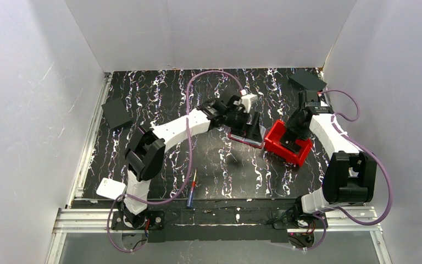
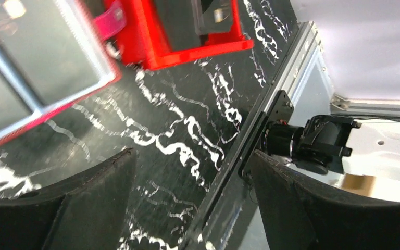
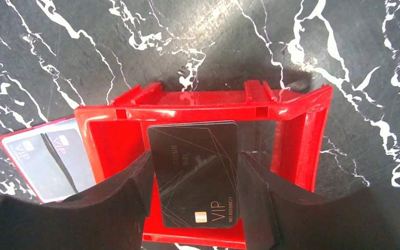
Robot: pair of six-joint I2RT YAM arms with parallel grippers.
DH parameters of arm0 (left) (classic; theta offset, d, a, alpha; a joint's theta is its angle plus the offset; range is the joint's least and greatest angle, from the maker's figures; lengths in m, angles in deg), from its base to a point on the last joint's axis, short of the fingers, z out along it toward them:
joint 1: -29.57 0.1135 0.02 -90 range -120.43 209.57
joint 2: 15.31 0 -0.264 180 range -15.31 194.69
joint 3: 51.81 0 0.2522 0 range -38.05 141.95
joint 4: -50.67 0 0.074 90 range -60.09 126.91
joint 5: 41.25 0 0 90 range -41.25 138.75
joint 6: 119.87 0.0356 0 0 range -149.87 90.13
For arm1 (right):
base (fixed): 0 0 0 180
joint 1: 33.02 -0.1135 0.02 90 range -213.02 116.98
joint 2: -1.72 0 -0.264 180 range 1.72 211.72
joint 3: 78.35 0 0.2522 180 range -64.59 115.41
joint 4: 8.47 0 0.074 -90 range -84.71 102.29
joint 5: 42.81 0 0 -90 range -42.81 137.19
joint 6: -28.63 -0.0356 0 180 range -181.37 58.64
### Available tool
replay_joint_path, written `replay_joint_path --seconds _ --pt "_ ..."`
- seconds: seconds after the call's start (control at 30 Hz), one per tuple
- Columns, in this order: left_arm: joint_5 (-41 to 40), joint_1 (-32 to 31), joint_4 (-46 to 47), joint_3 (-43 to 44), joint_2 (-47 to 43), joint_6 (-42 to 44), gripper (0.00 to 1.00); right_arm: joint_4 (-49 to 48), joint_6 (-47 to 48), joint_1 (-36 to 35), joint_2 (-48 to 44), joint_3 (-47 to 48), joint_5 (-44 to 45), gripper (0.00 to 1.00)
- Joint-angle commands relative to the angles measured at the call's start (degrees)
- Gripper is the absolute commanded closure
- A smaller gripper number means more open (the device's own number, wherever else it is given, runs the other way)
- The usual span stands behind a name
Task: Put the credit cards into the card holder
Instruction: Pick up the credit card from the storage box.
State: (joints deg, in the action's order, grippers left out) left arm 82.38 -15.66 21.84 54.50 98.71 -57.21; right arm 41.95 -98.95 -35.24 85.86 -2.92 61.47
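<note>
The card holder [image 1: 245,135] lies open at mid-table, a red case with grey pockets [image 2: 31,67], and two grey VIP cards [image 3: 57,156] sit in it. My left gripper [image 1: 251,127] hovers just over its right side, open, with only bare table between the fingers [image 2: 192,156]. A black VIP credit card [image 3: 195,151] is inside the red bin [image 3: 203,99]. My right gripper [image 3: 194,156] reaches into the bin [image 1: 288,144] and is shut on the card's two long edges.
The red bin [image 2: 187,47] touches the card holder's right side. Black flat squares lie at the far left [image 1: 116,114] and the back right corner [image 1: 307,81]. A pen-like stick [image 1: 191,190] lies near the front edge, and a white block [image 1: 111,188] sits by the left arm's base.
</note>
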Motion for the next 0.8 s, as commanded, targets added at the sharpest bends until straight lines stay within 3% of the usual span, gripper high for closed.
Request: replay_joint_path --seconds 0.0,0.13,0.23,0.43,0.77 --pt "-10.45 -5.49 4.93 5.73 -0.44 4.71 0.2 1.95 -2.67 2.91 -1.38 0.5 -4.68 0.99" --pt "-13.35 -7.79 5.41 9.64 3.1 5.62 0.19 2.15 -3.71 6.73 -0.43 0.29 -13.28 0.99" --pt "-14.13 -7.83 6.25 11.45 5.2 0.54 0.23 1.89 -2.45 8.03 -0.22 0.28 -16.91 0.99" --pt "-3.76 -6.38 12.48 13.42 10.6 -14.12 0.28 -3.24 0.86 12.26 -3.79 -4.45 -21.71 0.99" --pt "-1.46 -5.84 14.1 18.8 16.5 -16.71 0.3 -2.34 2.74 14.8 -3.52 -4.05 -26.3 0.99"
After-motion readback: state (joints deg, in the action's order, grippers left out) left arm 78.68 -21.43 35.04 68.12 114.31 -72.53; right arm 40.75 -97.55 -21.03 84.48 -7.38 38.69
